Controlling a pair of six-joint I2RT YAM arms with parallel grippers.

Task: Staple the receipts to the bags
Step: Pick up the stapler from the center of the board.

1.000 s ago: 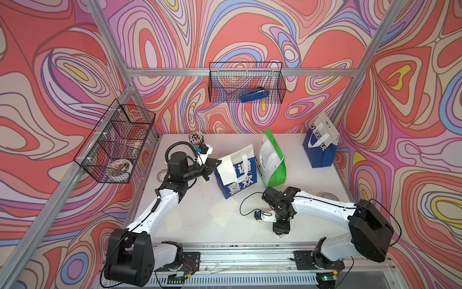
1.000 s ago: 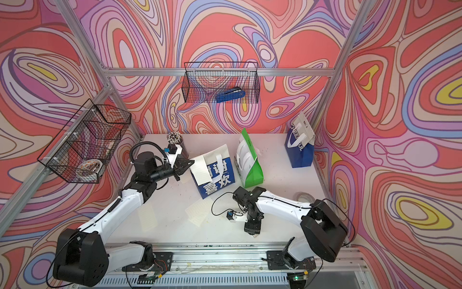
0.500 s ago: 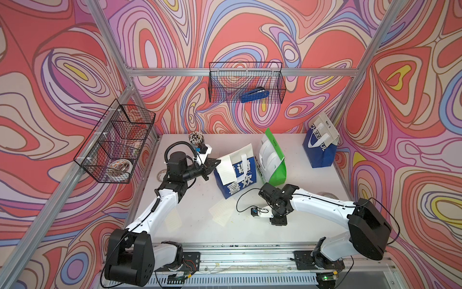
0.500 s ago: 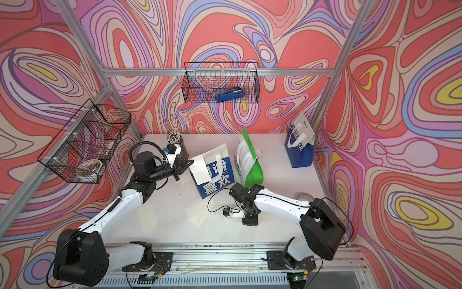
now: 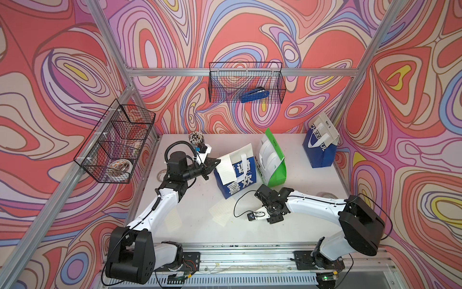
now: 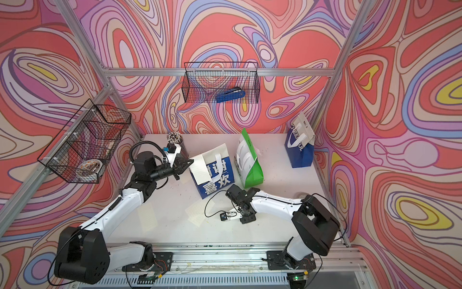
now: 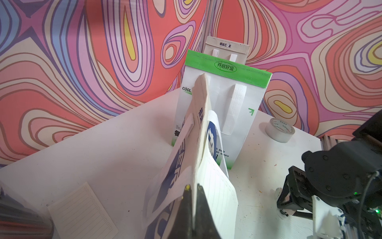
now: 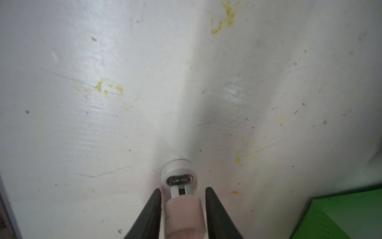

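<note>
- The left gripper (image 7: 193,195) is closed narrow on the top rim of the blue bag (image 5: 240,184) and pinches one receipt (image 5: 226,170) against that rim. This bag, the one with the big Chinese characters, stands tilted near the middle of the table (image 5: 300,195), a little toward the back-left.
- The green bag (image 5: 271,162) stands just beside it on the right. The CHEERFUL bag (image 5: 320,150) is well apart, in the back right corner.
- The loose receipts (image 5: 221,212) lie flat toward the front edge, left of the middle.
- The right gripper (image 8: 183,188) points down at the table, near the front of the blue bag. Its jaws stand partly apart, one on each side of a small pink-white device (image 8: 183,213) with a metal mouth (I judge it is a mini stapler, but I am not sure). Whether the jaws press it or only flank it, I cannot tell.
- A blue stapler (image 5: 255,95) lies in the wire basket (image 5: 220,85) on the back wall, off the table.
- The relation that matters is this: from the right gripper, the pinched rim lies toward the back and left, and above the table surface.
- The long axis of the rim runs from the left gripper toward the green bag, so its free length faces the right arm.
- The right arm is the nearer free one. I judge the tool must rise and meet the rim with its mouth across it, over the receipt's upper edge.
</note>
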